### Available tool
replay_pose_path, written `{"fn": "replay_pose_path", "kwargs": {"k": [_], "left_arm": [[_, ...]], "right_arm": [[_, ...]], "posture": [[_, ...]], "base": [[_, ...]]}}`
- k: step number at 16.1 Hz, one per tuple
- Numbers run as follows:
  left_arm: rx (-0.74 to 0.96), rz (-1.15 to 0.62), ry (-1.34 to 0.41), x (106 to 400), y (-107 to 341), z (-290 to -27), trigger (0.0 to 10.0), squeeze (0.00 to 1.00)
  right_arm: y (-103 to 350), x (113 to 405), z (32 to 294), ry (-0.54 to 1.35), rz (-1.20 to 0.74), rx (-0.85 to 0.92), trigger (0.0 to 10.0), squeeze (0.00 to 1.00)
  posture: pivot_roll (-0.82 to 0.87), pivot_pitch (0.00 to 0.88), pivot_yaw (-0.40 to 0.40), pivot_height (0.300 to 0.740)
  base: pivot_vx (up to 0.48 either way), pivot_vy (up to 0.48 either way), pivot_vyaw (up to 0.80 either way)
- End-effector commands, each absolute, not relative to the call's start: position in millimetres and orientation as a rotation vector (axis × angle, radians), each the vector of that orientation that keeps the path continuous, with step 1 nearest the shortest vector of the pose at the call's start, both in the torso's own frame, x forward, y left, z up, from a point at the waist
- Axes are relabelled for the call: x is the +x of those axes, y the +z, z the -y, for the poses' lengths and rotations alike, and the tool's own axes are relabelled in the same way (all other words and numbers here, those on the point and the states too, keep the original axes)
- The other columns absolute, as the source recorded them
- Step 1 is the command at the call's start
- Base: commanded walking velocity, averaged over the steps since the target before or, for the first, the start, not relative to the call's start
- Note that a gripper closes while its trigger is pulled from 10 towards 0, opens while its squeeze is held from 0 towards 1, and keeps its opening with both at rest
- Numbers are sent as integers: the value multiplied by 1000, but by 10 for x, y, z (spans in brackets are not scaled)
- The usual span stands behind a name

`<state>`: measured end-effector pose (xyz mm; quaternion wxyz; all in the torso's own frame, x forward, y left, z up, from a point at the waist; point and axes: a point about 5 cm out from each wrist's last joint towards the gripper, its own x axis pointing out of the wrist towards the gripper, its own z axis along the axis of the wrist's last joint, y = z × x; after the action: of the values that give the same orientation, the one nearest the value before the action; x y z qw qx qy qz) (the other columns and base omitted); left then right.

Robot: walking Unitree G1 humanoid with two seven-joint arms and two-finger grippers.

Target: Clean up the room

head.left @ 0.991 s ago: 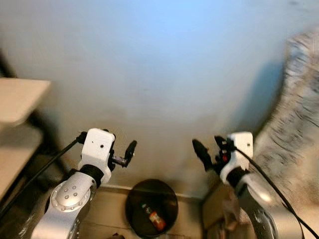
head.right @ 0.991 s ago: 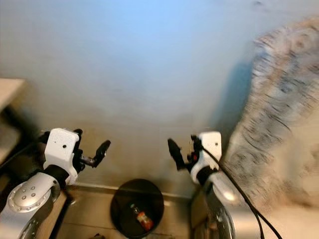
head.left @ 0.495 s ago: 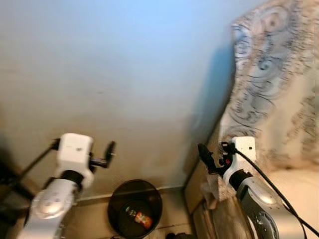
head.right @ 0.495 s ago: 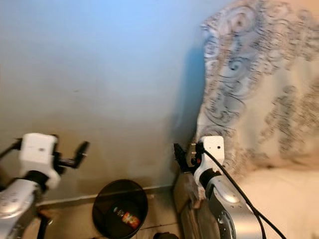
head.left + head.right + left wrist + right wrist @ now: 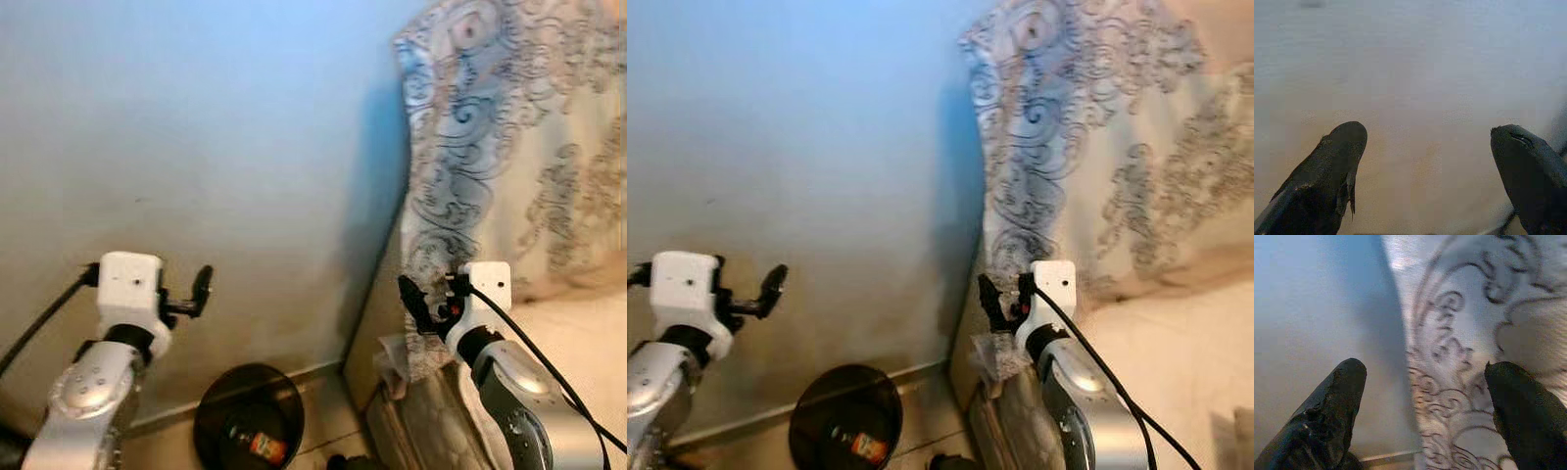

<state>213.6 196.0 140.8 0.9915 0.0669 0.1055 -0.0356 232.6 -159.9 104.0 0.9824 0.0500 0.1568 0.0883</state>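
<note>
A round black bin point(image 5: 249, 429) stands on the floor at the foot of the pale wall, with a small red-labelled bottle point(image 5: 258, 448) lying inside. My left gripper point(image 5: 201, 291) is raised in front of the wall above the bin, open and empty; in the left wrist view its fingers point(image 5: 1332, 174) stand wide apart against the wall. My right gripper point(image 5: 411, 302) is held up near the edge of a patterned cloth point(image 5: 490, 147), open and empty, with both fingers point(image 5: 1332, 406) spread in the right wrist view.
The patterned cloth drapes over a bed or sofa point(image 5: 1176, 372) at the right. A crumpled clear wrapper point(image 5: 392, 357) sits at its near corner. Floor tiles point(image 5: 921, 431) run along the wall's base beside the bin.
The camera has swung to the right: the wooden shelf at the left has left the picture and the patterned cloth takes up more of the right side. Both grippers stay open.
</note>
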Motion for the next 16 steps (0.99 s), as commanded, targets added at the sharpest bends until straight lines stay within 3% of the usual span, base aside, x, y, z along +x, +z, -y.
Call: {"fn": "replay_pose_path", "kwargs": {"k": [1,4,10,16], "left_arm": [[148,-221,-97,2138,1385,-1894,10000,0],[179,-226,-129,2143,1374,-1838,10000,0],[215,-225,-135,2170,1372,-1830,10000,0],[178,-266,-180,2179,1328,-1767,10000,0]], "right_arm": [[1010,2312,1597,167,-341,87,10000,0],[1002,2316,1555,190,-354,92,10000,0],[983,2305,1531,199,-376,102,10000,0],[978,2274,1528,182,-390,123,10000,0]], "posture": [[112,0,-17,740],[113,0,-20,740],[110,0,-18,740],[98,0,-12,740]], "base": [[0,0,-800],[-269,0,-685],[0,0,0],[0,0,-781]]}}
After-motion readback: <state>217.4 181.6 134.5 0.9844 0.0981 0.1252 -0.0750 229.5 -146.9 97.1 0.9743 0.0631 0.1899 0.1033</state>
